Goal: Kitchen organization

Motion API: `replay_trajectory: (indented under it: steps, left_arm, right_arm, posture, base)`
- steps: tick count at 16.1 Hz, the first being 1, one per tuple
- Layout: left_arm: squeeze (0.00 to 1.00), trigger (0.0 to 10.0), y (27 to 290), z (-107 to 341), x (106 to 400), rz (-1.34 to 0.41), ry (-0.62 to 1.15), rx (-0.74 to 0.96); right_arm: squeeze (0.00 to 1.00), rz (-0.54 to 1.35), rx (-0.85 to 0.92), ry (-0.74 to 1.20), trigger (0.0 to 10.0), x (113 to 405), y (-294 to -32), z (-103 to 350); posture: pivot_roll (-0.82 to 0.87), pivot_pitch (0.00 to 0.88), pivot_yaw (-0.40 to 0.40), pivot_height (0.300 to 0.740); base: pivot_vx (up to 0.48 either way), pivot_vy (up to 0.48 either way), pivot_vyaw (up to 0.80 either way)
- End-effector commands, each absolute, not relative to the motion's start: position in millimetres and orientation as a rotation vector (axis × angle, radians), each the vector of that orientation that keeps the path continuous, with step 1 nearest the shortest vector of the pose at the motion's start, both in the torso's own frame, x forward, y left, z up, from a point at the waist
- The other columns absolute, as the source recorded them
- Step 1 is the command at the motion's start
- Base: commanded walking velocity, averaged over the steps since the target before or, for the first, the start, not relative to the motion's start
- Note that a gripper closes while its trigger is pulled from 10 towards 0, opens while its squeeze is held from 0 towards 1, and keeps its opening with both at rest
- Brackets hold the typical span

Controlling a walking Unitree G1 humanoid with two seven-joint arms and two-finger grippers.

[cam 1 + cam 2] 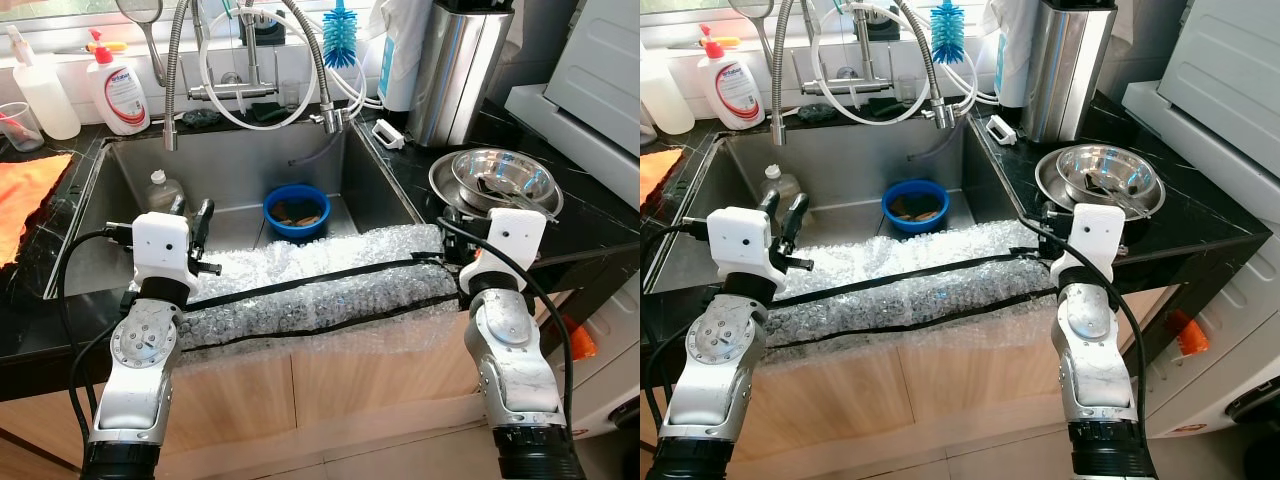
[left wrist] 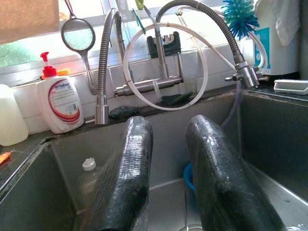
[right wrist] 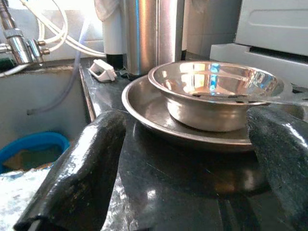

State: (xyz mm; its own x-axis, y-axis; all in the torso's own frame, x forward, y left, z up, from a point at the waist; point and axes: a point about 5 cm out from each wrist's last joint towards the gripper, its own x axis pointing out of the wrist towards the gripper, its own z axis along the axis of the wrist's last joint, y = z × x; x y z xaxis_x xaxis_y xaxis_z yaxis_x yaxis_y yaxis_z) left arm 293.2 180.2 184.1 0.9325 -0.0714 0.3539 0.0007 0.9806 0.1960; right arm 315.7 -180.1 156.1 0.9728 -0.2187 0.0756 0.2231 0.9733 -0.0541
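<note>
- The right gripper [image 3: 183, 168] hovers low over the black counter [image 1: 590, 215] at the sink's right-hand front corner, fingers spread wide with nothing between them, aimed at the dishes.
- Just ahead of it sits a steel bowl [image 3: 216, 98] nested in a wider steel plate [image 3: 144, 106], with a utensil lying across the bowl.
- The left gripper [image 2: 166, 173] hangs over the sink's left front, above the sink basin [image 1: 130, 190], fingers a little apart and holding nothing.
- Between the two arms, a sheet of bubble wrap [image 1: 320, 290] crossed by dark strips is draped along the sink's front rim.
- Deeper in the basin sit a blue bowl [image 1: 296, 210] and a small clear bottle [image 1: 163, 188].
- Risk, as a judgement: a push on the stacked dishes could slide them along the glossy counter; the loose utensil may tip out.
- Risk: either arm could snag the wrap and drag it off the rim.
- Room: a tall steel canister [image 1: 455, 70] stands behind the dishes and a white appliance [image 1: 590, 80] closes in the right, so the freest room is above the basin.
</note>
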Motion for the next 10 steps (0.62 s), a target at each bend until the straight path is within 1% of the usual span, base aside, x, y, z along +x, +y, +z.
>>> replay_trajectory:
  steps: [1,10]
  left_arm:
    - [0.00,10.0,177.3,182.0,293.5,-0.041,-0.359,0.200]
    - [0.00,10.0,178.0,181.9,293.4,-0.042,-0.357,0.203]
  right_arm:
    - [0.00,-0.241,-0.066,-0.072,10.0,316.9,-183.9,158.8]
    - [0.00,-0.249,-0.051,-0.102,10.0,316.2,-182.4,162.5]
  posture:
    - [0.00,0.000,-0.008,0.740]
    - [0.00,0.000,-0.004,0.740]
  base:
    - [0.000,0.000,0.00]
    - [0.000,0.000,0.00]
